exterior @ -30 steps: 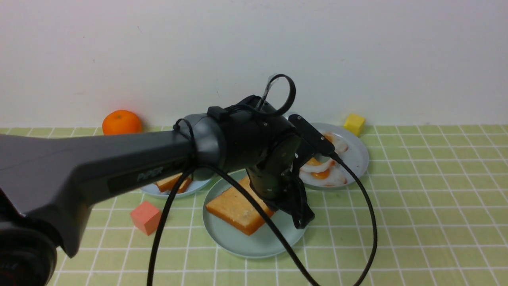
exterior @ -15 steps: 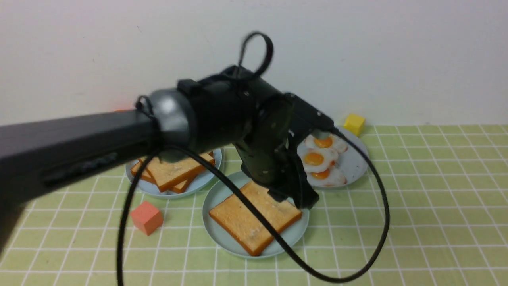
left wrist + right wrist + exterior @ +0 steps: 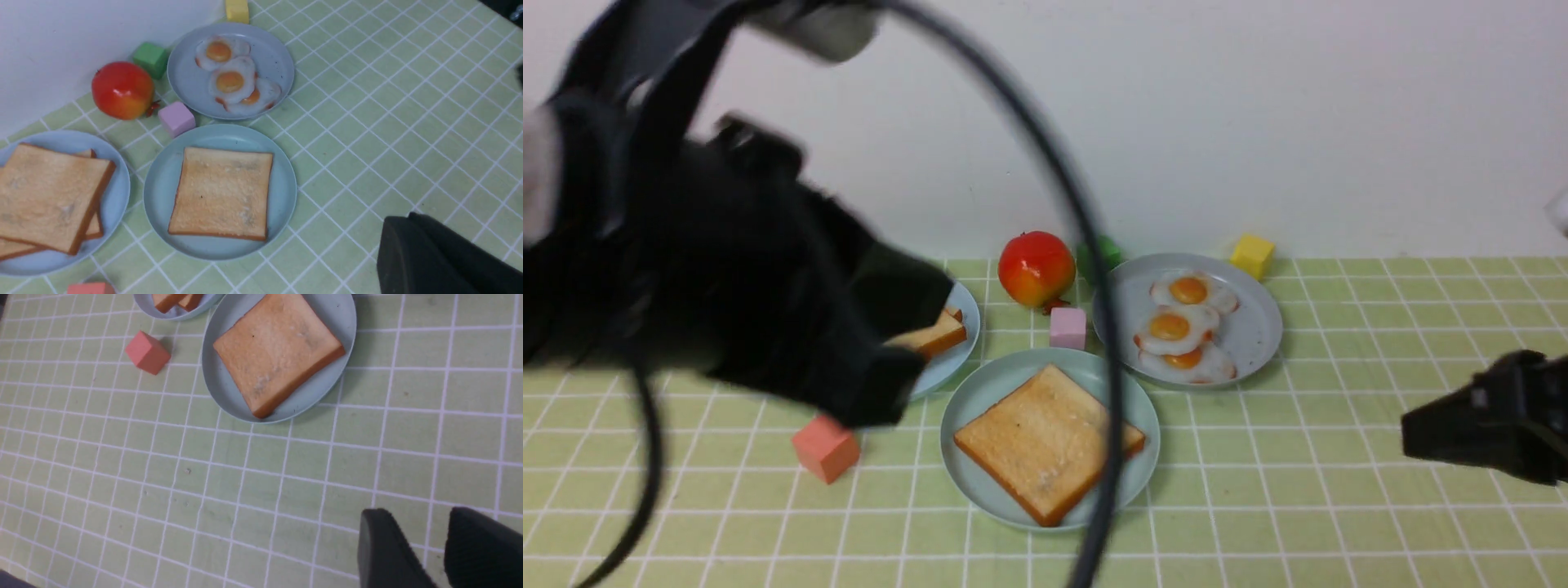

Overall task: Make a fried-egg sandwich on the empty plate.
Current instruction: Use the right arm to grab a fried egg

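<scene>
One golden toast slice lies flat on the mint-teal plate at the table's middle. Three fried eggs lie on the grey-blue plate behind it to the right. More toast slices are stacked on the light blue plate to the left. My left gripper, blurred, is raised left of the mint plate; in its wrist view its jaws are together and empty. My right gripper is low at the right edge, open and empty in its wrist view.
A red-orange fruit, a pink cube and a green cube sit behind the mint plate. A yellow cube is by the wall. A red cube lies front left. A black cable crosses the front view.
My left arm has lifted off the mint plate and swung back left toward the camera, leaving the toast slice flat on it. My right gripper has come into view at the right edge.
</scene>
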Robot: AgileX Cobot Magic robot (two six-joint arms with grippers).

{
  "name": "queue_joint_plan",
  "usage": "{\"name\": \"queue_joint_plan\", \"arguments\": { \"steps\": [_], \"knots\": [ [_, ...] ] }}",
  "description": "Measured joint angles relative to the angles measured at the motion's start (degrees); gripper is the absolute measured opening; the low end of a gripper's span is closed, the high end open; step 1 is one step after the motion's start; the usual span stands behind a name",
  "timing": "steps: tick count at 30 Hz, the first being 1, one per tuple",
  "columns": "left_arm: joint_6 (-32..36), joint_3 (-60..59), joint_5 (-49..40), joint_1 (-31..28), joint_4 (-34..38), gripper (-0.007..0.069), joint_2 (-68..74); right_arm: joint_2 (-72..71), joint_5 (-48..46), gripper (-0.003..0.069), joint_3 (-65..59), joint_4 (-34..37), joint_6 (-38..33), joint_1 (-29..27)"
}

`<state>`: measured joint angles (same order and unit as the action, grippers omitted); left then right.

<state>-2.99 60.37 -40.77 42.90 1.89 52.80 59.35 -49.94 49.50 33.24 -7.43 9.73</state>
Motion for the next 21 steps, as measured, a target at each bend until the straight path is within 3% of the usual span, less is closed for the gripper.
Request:
{"name": "queue_joint_plan", "arguments": {
  "steps": [4, 9, 21],
  "knots": [
    [-2.0, -17.5, 9.4, 0.0, 0.0, -0.0013, -17.5, 10.4, 4.7, 0.0261, 1.0, 4.7, -2.2, 0.0],
    [-2.8, -29.7, 18.4, 0.0, 0.0, -0.0013, -31.1, 20.4, 7.0, 0.0262, 6.1, 6.5, -3.9, 0.0],
    [-5.0, -33.7, 24.3, 0.0, 0.4, -0.0013, -34.5, 44.3, 9.7, 0.029, 25.3, 5.2, -4.4, -2.3]
  ]
}}
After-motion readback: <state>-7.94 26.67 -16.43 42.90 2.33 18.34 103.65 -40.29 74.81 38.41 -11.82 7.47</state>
